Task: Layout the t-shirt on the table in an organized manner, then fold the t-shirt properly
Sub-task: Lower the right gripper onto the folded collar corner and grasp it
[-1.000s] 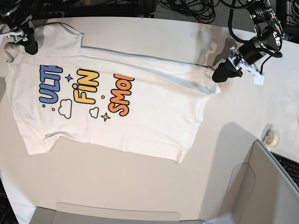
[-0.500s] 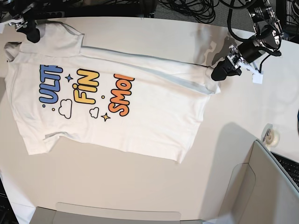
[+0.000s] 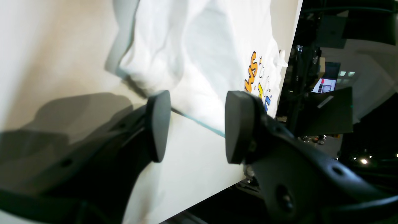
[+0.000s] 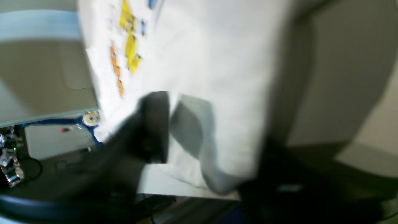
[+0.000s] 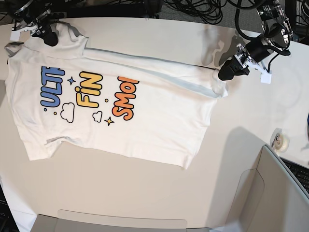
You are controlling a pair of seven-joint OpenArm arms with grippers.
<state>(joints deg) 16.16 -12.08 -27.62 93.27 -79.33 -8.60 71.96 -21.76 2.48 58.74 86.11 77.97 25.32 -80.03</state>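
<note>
The white t-shirt point(image 5: 145, 116) lies spread print-up on the off-white table point(image 5: 145, 188), with its neck toward the base view's left. My left gripper point(image 5: 224, 75) hovers at the shirt's far hem corner. In the left wrist view it point(image 3: 197, 127) stands open, with the rumpled hem point(image 3: 161, 62) just beyond the fingertips and nothing between them. My right gripper point(image 5: 47, 36) sits on the far sleeve. The right wrist view is blurred: white cloth point(image 4: 217, 77) drapes beside one dark finger point(image 4: 155, 124) and hides the other.
A tape roll point(image 5: 281, 141) lies near the table's right edge. Beside it a grey-beige panel point(image 5: 275, 193) and a keyboard point(image 5: 299, 175) stand at the lower right. Another panel point(image 5: 120, 224) runs along the near edge. Cables point(image 5: 193, 9) hang behind the table.
My right gripper has moved right along the far edge, from beside the neck onto the sleeve. The left gripper has edged slightly toward the hem corner. The shirt body has stayed flat.
</note>
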